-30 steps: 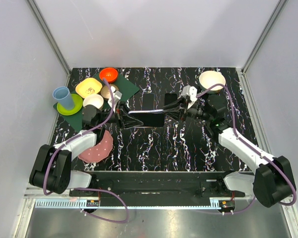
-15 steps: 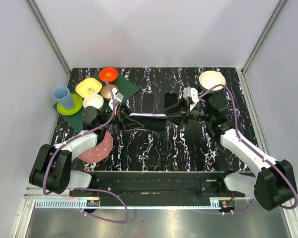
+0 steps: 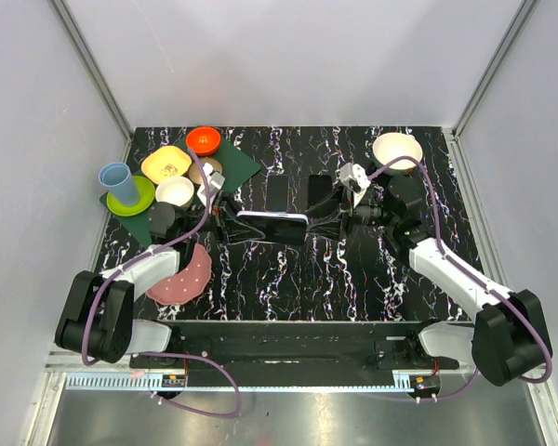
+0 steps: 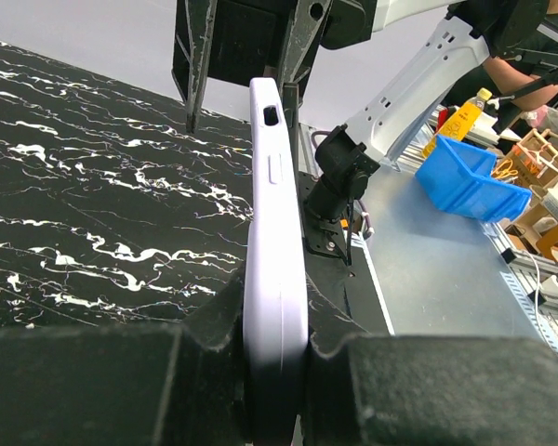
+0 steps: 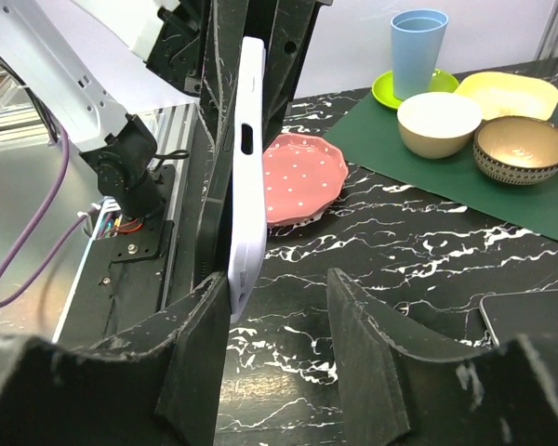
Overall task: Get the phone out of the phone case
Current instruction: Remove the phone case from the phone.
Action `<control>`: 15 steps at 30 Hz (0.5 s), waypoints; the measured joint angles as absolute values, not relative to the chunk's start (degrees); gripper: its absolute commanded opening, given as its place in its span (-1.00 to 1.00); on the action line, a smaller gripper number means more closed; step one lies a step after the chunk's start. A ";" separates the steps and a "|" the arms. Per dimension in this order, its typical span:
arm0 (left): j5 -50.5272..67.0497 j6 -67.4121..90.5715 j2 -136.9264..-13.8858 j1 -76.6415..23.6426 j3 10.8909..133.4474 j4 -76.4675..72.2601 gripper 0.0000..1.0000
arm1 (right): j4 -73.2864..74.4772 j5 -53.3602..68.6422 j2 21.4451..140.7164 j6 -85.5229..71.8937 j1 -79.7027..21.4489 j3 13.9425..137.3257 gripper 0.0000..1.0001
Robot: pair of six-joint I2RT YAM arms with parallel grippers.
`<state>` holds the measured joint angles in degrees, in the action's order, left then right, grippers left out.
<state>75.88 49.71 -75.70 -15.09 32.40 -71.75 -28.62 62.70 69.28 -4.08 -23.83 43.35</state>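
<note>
Dark surface (image 3: 288,279) is sitting below; left fingers (image 4: 102,390) are squeezing the purple phone case (image 4: 277,279), right fingers (image 5: 372,344) are opening wider than before.

Bright, even light falls from overhead, leaving the pale walls (image 3: 288,65) clean and only soft, short shadows on the dark marbled bench (image 3: 353,279). In the wrist views the distance is sharp, but the left end effector (image 4: 277,344) and right end effector (image 5: 277,288) loom dark and soft-edged up close (nearly featureless black), and the lavender phone case (image 4: 277,186) looks slightly washed out.
</note>
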 measured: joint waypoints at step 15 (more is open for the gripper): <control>74.19 50.06 -75.70 -14.76 31.24 -72.20 -1.00 | -39.72 62.48 74.74 -16.93 -24.75 42.09 0.03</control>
<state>74.19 50.06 -75.70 -14.76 31.24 -72.20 -39.72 62.48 74.74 -16.93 -24.75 42.09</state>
